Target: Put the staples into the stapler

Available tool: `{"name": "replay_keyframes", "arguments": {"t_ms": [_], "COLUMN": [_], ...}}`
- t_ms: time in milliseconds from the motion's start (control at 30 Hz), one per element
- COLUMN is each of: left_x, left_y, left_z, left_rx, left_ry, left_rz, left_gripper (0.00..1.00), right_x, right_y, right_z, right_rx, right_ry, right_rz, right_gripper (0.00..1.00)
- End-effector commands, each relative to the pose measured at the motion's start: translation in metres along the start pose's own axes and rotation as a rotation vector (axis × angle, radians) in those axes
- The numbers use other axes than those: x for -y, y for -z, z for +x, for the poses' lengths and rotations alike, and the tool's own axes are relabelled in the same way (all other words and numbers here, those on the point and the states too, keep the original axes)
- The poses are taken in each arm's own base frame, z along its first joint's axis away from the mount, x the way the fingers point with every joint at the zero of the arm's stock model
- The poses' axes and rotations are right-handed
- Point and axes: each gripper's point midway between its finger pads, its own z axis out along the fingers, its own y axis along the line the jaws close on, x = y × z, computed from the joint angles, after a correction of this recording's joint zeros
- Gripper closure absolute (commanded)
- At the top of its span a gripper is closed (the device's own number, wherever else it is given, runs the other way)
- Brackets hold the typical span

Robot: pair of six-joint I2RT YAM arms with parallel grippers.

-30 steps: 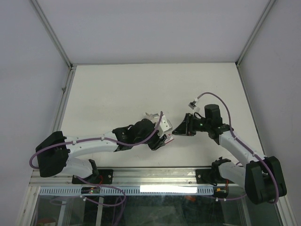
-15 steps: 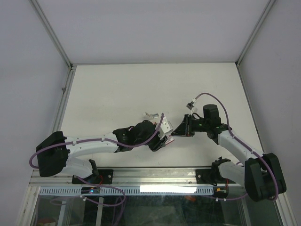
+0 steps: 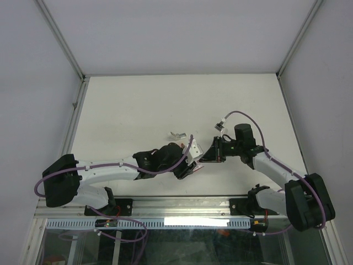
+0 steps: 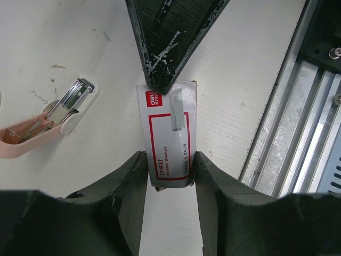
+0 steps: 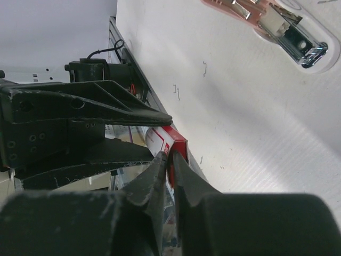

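White tabletop (image 4: 240, 96) lies under both my claws, beside the metal rail (image 4: 303, 122) at its front edge. My left claw (image 4: 169, 166) clamps the staple box (image 4: 169, 133) by its long sides. It is a flat box with a white label framed in red and a strip of tape. Its long axis runs straight out from my left wrist. My right claw (image 5: 169, 159) pinches narrowly on the far end. Farther off, the pink-and-white stapler (image 4: 53, 120) lies open on the table, well apart from the box, with loose staples (image 5: 177, 92) scattered between them.
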Motion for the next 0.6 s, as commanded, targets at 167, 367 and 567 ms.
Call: {"name": "replay_keyframes", "arguments": {"t_ms": [167,367,567], "left_x": [-0.013,-0.019,-0.032], "left_y": [0.005,0.027,0.055], "left_z": [-0.021,-0.041,-0.056], "left_rx": [0.104,0.248,0.429], "left_ry": [0.071,0.277,0.637], "left_rz": [-0.102,-0.154,-0.131], "left_gripper": [0.23,0.01,0.01], "right_x": [-0.01,0.002,0.001], "right_y": [-0.004,-0.005,-0.003], "right_z": [-0.005,-0.014,-0.02], "right_rx": [0.02,0.106,0.207], "right_ry": [0.02,0.054,0.052], "right_rz": [-0.038,0.004,-0.022], "right_gripper": [1.0,1.0,1.0]}}
